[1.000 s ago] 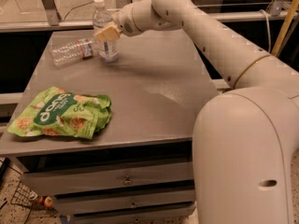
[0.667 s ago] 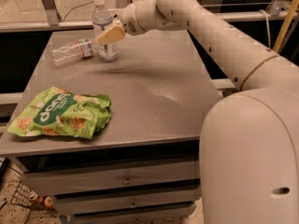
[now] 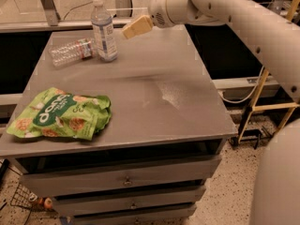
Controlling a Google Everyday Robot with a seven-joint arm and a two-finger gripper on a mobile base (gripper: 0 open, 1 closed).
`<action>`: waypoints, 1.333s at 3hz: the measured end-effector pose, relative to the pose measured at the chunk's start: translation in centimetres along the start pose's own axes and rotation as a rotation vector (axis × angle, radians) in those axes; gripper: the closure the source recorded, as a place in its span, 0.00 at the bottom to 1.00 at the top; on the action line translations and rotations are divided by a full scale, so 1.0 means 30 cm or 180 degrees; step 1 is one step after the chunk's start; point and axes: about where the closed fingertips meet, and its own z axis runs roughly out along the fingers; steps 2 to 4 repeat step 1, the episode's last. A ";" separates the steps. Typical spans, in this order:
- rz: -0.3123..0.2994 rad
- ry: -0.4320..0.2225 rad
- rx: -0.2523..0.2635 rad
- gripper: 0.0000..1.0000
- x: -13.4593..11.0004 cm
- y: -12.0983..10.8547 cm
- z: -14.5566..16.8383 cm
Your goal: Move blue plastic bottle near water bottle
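The blue plastic bottle (image 3: 104, 30) stands upright at the back left of the grey table (image 3: 154, 107). It is clear and bluish with a white cap and a pale label. The water bottle (image 3: 70, 51), small, crinkled and red-labelled, lies on its side just left of it, almost touching its base. My gripper (image 3: 136, 27), with tan fingers, hovers just right of the blue bottle, a little above the table. It is apart from the bottle, open and holding nothing.
A green snack bag (image 3: 58, 115) lies at the front left of the table. Drawers (image 3: 126, 181) sit below the tabletop. A glass partition with metal posts (image 3: 47, 3) runs behind the table. A yellow frame (image 3: 267, 107) stands to the right.
My gripper was around the blue bottle beside the water bottle. It has let go and drawn back to the right, and the bottle stands free.
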 end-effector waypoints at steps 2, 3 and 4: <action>0.0159 0.0004 0.0372 0.00 0.036 -0.056 -0.217; 0.0159 0.0004 0.0372 0.00 0.036 -0.056 -0.217; 0.0159 0.0004 0.0372 0.00 0.036 -0.056 -0.217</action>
